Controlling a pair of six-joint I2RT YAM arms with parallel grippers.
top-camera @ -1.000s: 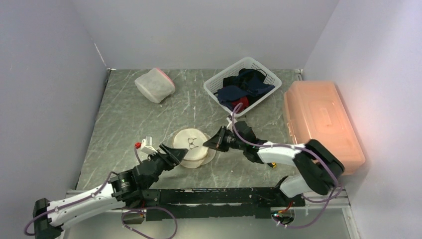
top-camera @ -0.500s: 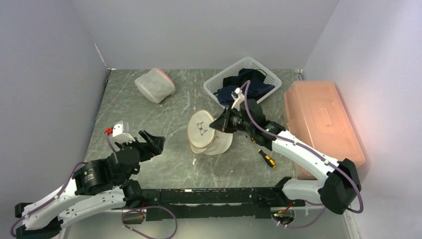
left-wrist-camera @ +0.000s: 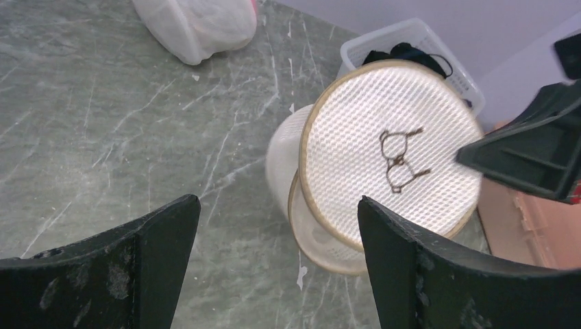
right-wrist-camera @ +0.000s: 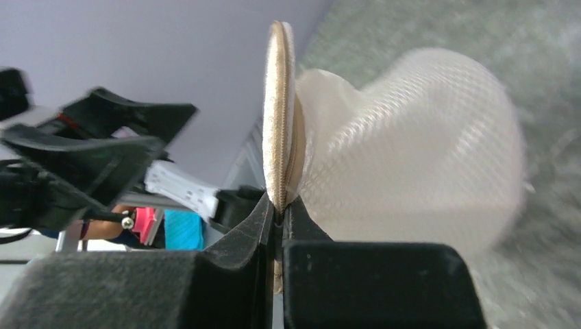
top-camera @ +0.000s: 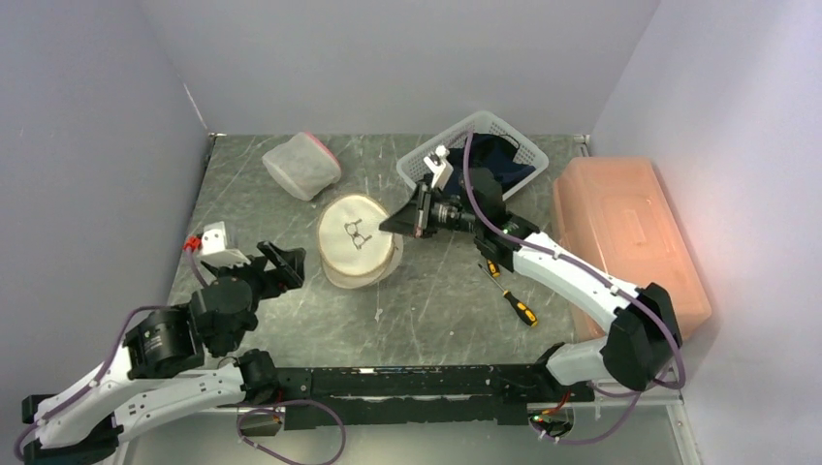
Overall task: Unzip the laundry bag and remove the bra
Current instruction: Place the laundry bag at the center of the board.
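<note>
**Round laundry bag (top-camera: 357,237) held up by its edge, no bra out yet**

The right tool (right-wrist-camera: 277,209) is clamped on the bag's tan piped rim and tilts the drum-shaped bag at the centre of the overhead frame, with its lower edge clear of the grey veined counter (top-camera: 436,310). The left tool (top-camera: 281,263), at lower left, stands wide open, holding nothing and apart from the bag. I cannot tell whether the zip has been run. No bra shows outside the bag, so by my reading most of the task remains. The bag is stiff white honeycomb mesh with a flat round face bearing a small dark bra outline and a soft, bulging side wall. A slotted white plastic basket (top-camera: 504,131) of dark clothes sits at upper right.
</note>
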